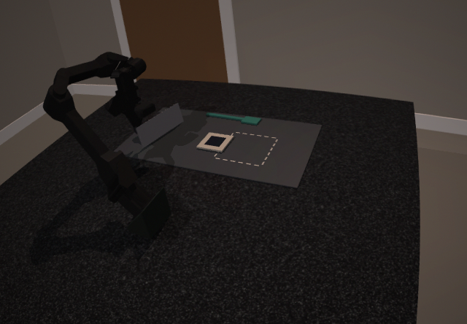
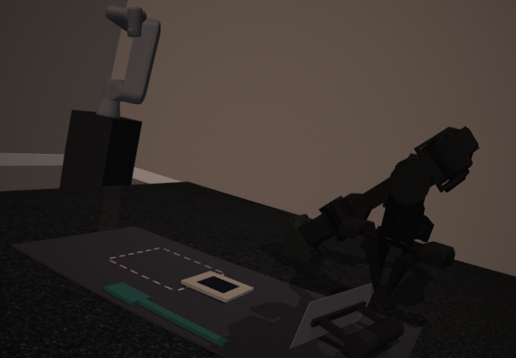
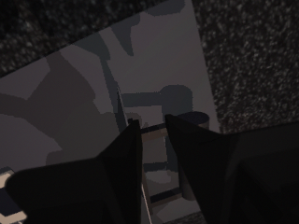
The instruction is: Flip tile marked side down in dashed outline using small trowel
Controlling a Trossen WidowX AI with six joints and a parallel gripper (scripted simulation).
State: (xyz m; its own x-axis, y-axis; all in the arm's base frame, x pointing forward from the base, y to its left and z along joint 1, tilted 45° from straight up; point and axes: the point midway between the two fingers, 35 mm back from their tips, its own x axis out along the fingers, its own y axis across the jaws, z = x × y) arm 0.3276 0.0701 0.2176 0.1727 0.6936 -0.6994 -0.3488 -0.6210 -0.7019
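The tile (image 1: 215, 141) (image 2: 218, 284) (image 3: 8, 202), cream with a dark square, lies flat, marked side up. It overlaps one edge of the dashed outline (image 1: 276, 139) (image 2: 111, 259) on the grey mat (image 1: 298, 150) (image 2: 62, 251) (image 3: 163, 37). The trowel stands on edge at the mat's arm end; its grey blade (image 1: 160, 125) (image 2: 329, 307) is steep, its round handle (image 2: 376, 337) (image 3: 188, 177) on two struts facing away from the tile. My gripper (image 2: 382, 292) (image 3: 152, 122) points down, slightly open and empty, above the trowel. Its fingertips are hard to see in the top view.
A green flat-headed tool (image 1: 251, 120) (image 2: 125, 292) lies along the mat's far edge in the top view, beyond the tile. Another robot arm (image 2: 141, 62) stands on a dark pedestal (image 2: 87, 150) in the background.
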